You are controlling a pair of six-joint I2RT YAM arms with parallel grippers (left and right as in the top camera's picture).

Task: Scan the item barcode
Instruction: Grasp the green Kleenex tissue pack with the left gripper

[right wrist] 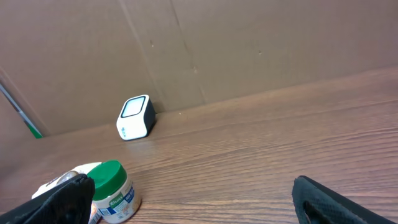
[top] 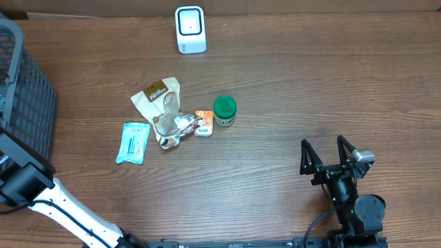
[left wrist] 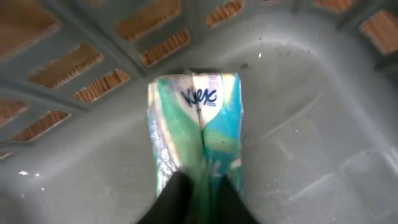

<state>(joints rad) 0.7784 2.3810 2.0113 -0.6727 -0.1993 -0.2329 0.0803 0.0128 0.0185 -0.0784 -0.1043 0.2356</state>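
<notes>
Grey basket (left wrist: 323, 124) holds a teal packet (left wrist: 196, 124) pinched by left fingers (left wrist: 177, 199); right fingers (top: 305, 155) spread wide.

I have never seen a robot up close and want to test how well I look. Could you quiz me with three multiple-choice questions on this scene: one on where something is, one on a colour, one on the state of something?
1. Where does the white scanner stand?
A) at the far edge of the table
B) at the near edge, by the arms
C) on the floor

2. What colour is the lid of the small jar?
A) red
B) green
C) yellow

3. How is the right end effector?
A) shut on a bottle
B) shut on a spoon
C) open, holding nothing

Answers:
1 A: the overhead view shows it alone at the top, by the back wall.
2 B: the overhead and right wrist views both show a green lid.
3 C: its jaws stand spread wide with only bare wood between them.
</notes>
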